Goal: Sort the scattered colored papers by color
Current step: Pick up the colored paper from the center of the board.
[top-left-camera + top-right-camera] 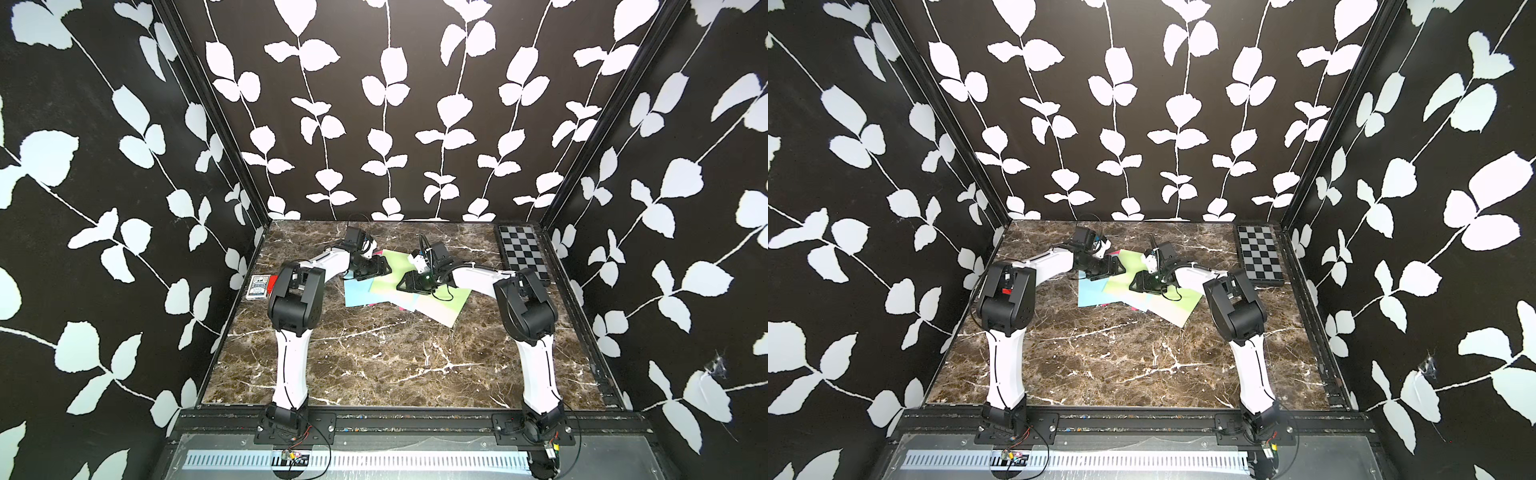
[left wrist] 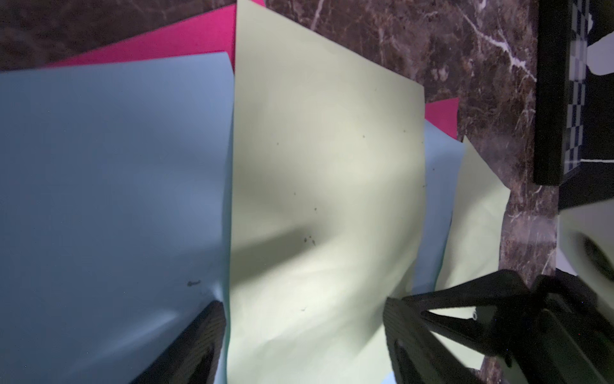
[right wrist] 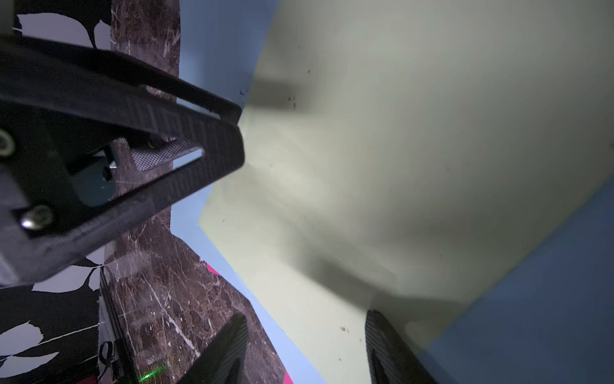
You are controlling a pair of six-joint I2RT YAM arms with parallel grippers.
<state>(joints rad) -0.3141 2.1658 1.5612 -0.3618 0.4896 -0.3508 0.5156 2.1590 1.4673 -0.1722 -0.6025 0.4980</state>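
Your bench [image 1: 374, 365] is a dark brown marble-patterned slab with white veins. Toward its far middle lies one loose pile of papers [image 1: 444, 307] — green sheets [image 1: 388, 282] and blue sheets [image 1: 357, 295] overlapping at angles, with slivers of pink sheets [image 2: 186, 36] showing from underneath. A checkerboard [image 1: 521, 253] lies flat in the far right corner, along the right edge. At the left edge you have a small card box [image 1: 258, 286] with a red block [image 1: 272, 284] at its side — well apart from the pile.

Leaf-patterned walls [image 1: 124, 166], marble tabletop [image 1: 374, 353] and checkerboard [image 1: 521, 253] mark a lab booth.
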